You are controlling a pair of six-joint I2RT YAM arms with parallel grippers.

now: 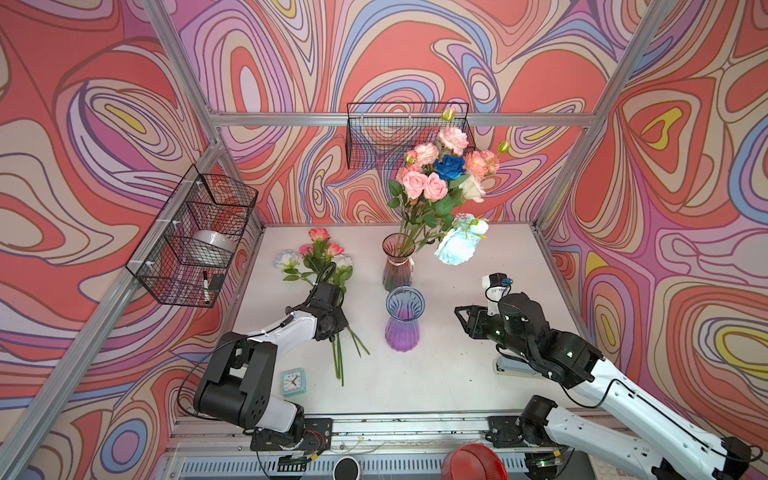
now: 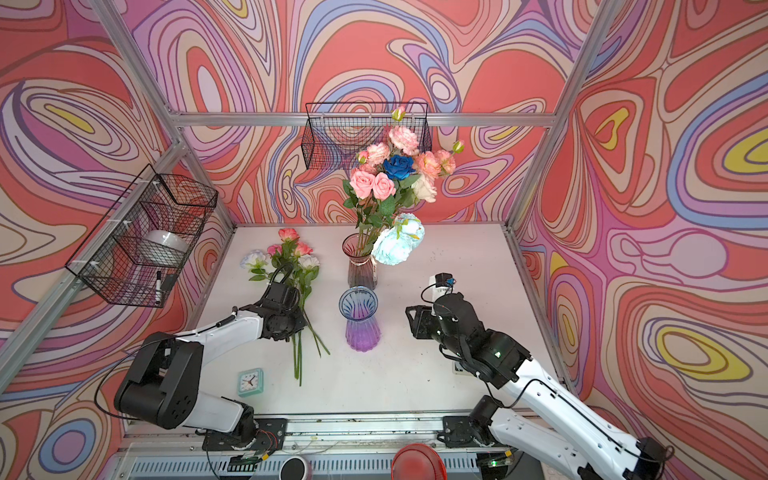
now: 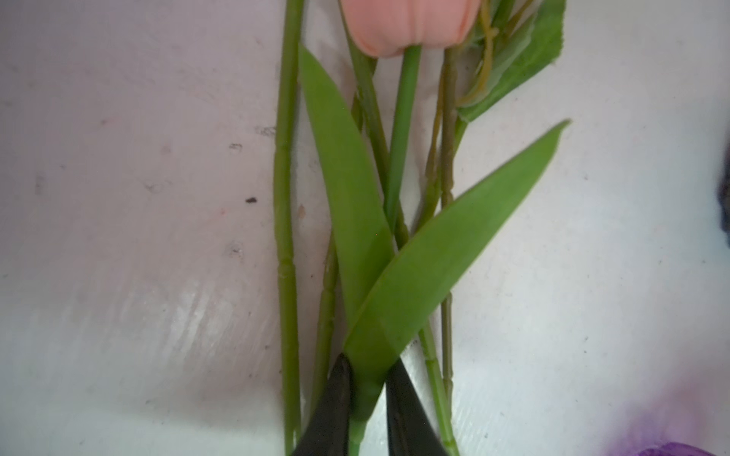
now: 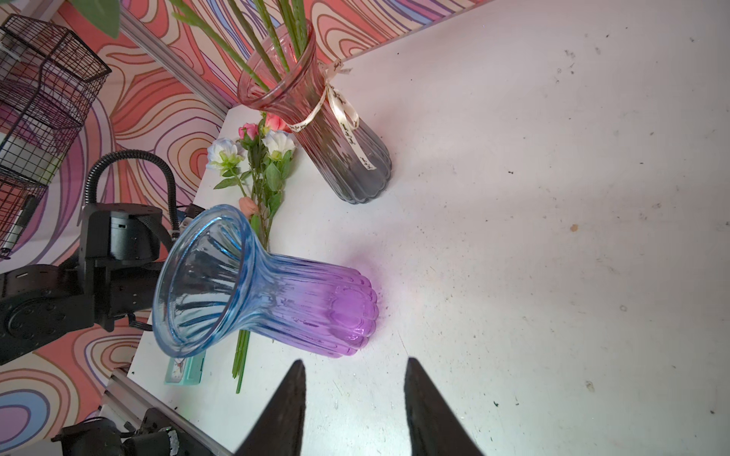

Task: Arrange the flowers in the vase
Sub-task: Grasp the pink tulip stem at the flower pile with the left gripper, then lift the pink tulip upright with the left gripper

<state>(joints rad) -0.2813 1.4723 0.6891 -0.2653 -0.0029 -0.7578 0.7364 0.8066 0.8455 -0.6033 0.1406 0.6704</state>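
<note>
White table [image 3: 118, 276]: your left gripper [image 3: 369, 359] pinches the tulip stem [image 3: 365, 395] between closed jaws, other flowers [image 3: 284, 197] lying just beside. Your right gripper [image 4: 355, 360] gapes half open, empty, blue-purple vase [image 4: 276, 288] just ahead.

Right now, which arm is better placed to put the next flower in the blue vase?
Left. The left end effector grips a pink tulip on the table; the right end effector is open, empty, near the blue vase.

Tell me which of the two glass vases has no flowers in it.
The blue-and-purple vase in front stands empty. The pink-and-grey vase behind it, tied with a ribbon, holds the flowers.
</note>
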